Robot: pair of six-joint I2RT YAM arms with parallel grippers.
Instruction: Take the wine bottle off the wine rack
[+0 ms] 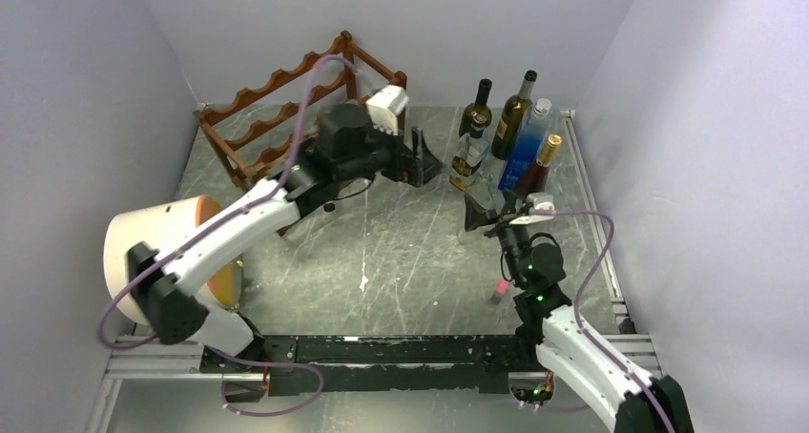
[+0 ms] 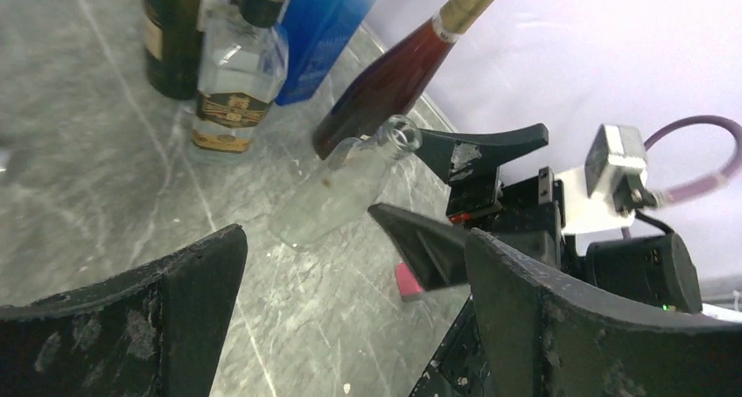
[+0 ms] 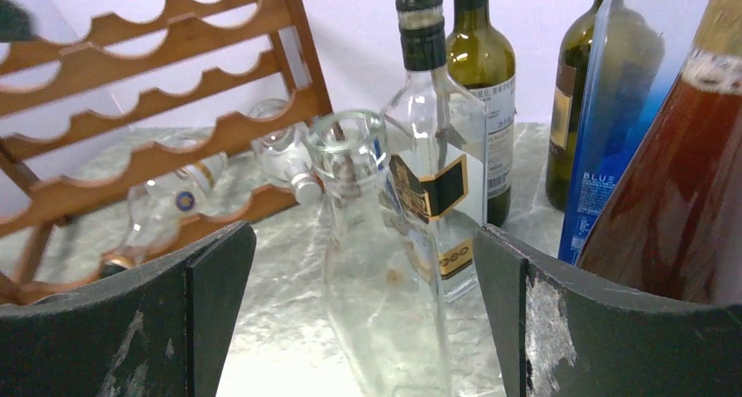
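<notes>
The reddish-brown wine rack (image 1: 286, 109) stands at the back left; it also shows in the right wrist view (image 3: 149, 82), with clear bottles (image 3: 175, 191) lying in its lowest tier. A clear empty bottle (image 3: 376, 266) stands on the table between the spread fingers of my right gripper (image 3: 363, 231), which does not grip it. The same bottle shows in the left wrist view (image 2: 341, 191). My right gripper (image 1: 487, 214) is open. My left gripper (image 1: 425, 161) is open and empty, right of the rack and pointing at the bottle group; its fingers (image 2: 175, 301) frame the clear bottle beyond them.
Several bottles stand at the back right: two green (image 1: 477, 109), a blue one (image 1: 529, 142), a reddish one (image 1: 539, 166) and a square clear one with a label (image 1: 467, 152). A small pink object (image 1: 500, 290) lies by the right arm. An orange and white cylinder (image 1: 162, 247) is at the left.
</notes>
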